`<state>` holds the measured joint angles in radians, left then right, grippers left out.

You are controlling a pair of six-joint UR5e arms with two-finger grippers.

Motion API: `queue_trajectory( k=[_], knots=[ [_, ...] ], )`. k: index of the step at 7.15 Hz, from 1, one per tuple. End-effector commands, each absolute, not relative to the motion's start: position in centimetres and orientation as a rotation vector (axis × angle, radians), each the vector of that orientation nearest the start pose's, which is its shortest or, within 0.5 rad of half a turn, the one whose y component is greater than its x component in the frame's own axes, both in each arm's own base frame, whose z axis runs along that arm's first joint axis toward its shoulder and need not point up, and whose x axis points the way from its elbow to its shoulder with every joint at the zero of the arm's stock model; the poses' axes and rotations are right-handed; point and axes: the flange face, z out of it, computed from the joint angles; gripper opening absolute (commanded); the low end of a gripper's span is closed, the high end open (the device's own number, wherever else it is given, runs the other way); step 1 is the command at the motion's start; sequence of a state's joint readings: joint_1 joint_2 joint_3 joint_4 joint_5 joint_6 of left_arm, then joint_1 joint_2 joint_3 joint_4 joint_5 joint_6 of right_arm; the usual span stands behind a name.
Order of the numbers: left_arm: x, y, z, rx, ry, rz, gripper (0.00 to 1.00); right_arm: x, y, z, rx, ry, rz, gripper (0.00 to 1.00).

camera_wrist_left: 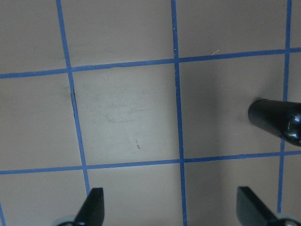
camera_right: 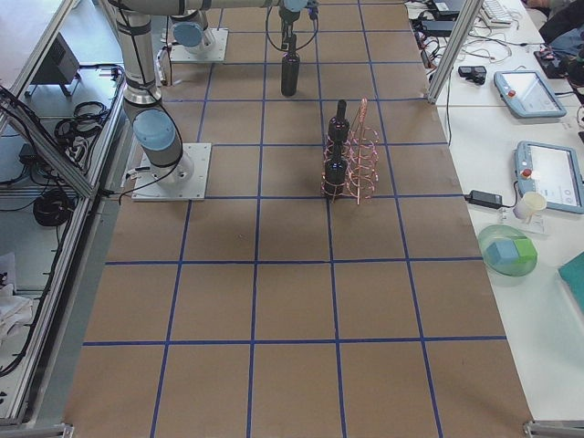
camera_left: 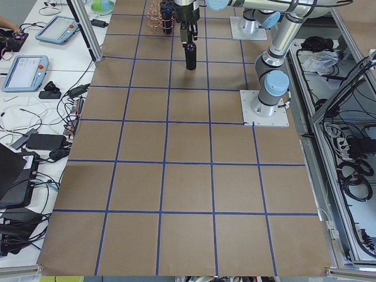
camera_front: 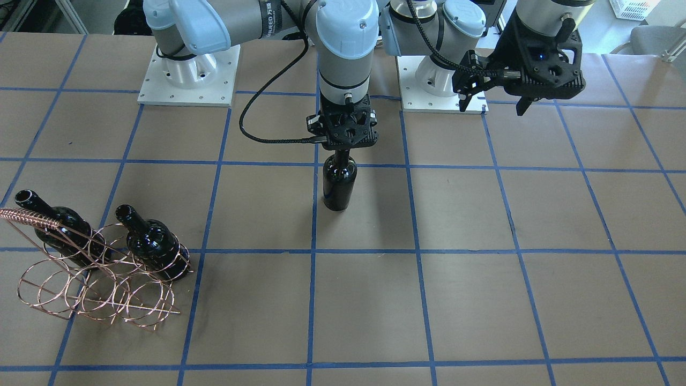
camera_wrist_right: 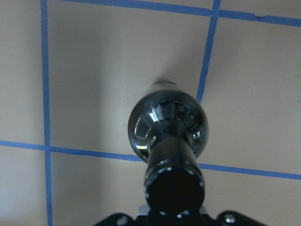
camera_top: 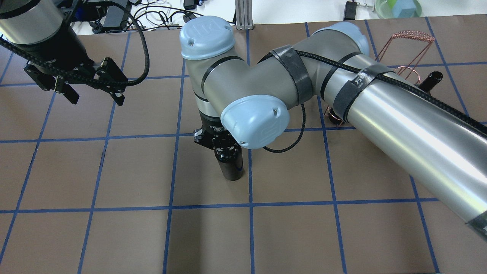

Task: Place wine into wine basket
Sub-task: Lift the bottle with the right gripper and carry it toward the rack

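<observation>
Right gripper (camera_front: 343,146), fingers shut and empty at upright wine's neck, well apart from basket (camera_front: 24,216). Left gripper (camera_top: 95,97), fingers spread.

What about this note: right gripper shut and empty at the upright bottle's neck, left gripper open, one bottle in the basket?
Wrong count: two bottles lie in the wine basket, per the exterior front-facing view. The right gripper is shut and empty at the upright bottle's neck; the left gripper is open.
</observation>
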<state>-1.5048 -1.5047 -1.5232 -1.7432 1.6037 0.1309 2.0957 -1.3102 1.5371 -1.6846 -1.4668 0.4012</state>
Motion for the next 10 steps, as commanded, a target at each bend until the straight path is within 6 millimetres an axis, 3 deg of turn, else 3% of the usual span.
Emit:
queue_trajectory(
  k=[1,6,7,10],
  knots=[
    [-9.97,-46.22,52.5,0.102,3.111,0.098,1.0,41.3,-42.72,37.92,-0.169,3.087,0.226,0.99],
    [-9.97,-46.15,52.56,0.099,3.111,0.098,1.0,41.75,-43.43,37.62,-0.154,3.073,0.179,0.98],
    [-9.99,-46.1,52.57,0.099,3.112,0.095,1.0,41.73,-43.39,37.69,-0.147,3.074,0.18,0.91],
    [-10.0,-45.92,52.38,0.1,3.112,0.105,1.0,41.68,-43.25,37.53,-0.144,3.076,0.199,0.54]
  ],
)
